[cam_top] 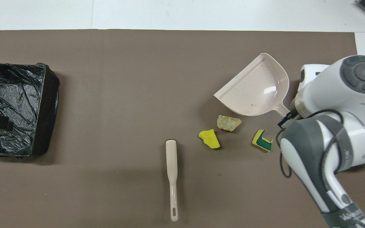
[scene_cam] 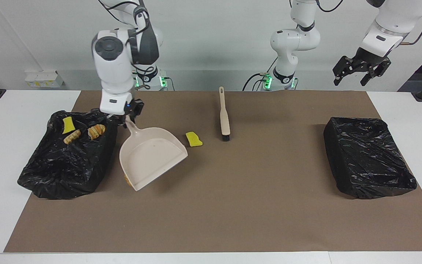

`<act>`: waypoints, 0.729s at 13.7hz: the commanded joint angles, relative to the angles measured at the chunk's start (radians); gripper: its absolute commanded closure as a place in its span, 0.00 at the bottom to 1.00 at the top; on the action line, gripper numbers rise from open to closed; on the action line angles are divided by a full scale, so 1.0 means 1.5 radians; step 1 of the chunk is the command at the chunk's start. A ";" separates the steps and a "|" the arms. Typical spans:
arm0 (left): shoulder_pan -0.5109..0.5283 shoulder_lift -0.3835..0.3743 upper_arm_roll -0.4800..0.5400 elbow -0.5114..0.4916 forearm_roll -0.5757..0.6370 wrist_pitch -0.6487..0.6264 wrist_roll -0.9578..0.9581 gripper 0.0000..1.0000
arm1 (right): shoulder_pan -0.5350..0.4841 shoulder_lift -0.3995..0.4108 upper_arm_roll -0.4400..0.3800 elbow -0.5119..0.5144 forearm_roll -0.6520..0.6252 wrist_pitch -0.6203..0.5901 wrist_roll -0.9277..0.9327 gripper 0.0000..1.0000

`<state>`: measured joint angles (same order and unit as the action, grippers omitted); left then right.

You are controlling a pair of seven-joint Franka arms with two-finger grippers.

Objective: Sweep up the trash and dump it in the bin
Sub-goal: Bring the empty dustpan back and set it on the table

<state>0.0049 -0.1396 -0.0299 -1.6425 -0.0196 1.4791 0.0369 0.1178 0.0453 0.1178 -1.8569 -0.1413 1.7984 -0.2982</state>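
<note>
I hold the dustpan by its handle, tight in my right gripper, left of the middle in the facing view. I carry it through the air, away from the bin, well above the table. In the overhead view a yellow bit, a pale chunk and a green-and-yellow sponge lie right of the middle. Some trash sits in the black bin at the left of the facing view. My left gripper waits wide open, upper right, so it can take the brush.

Plain pale wall, white table, brown mat
</note>
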 commanded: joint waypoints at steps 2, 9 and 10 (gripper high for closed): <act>0.002 -0.001 0.001 0.007 0.004 -0.015 0.000 0.00 | 0.063 0.034 -0.002 0.040 0.080 0.005 0.226 1.00; 0.002 -0.001 0.001 0.007 0.004 -0.014 0.000 0.00 | 0.195 0.163 -0.002 0.189 0.135 0.006 0.524 1.00; 0.002 -0.001 0.001 0.007 0.004 -0.014 0.000 0.00 | 0.201 0.194 -0.002 0.224 0.133 0.000 0.542 1.00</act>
<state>0.0049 -0.1396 -0.0287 -1.6425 -0.0196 1.4733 0.0369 0.4129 0.2117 0.1200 -1.6640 0.0358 1.8176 0.4600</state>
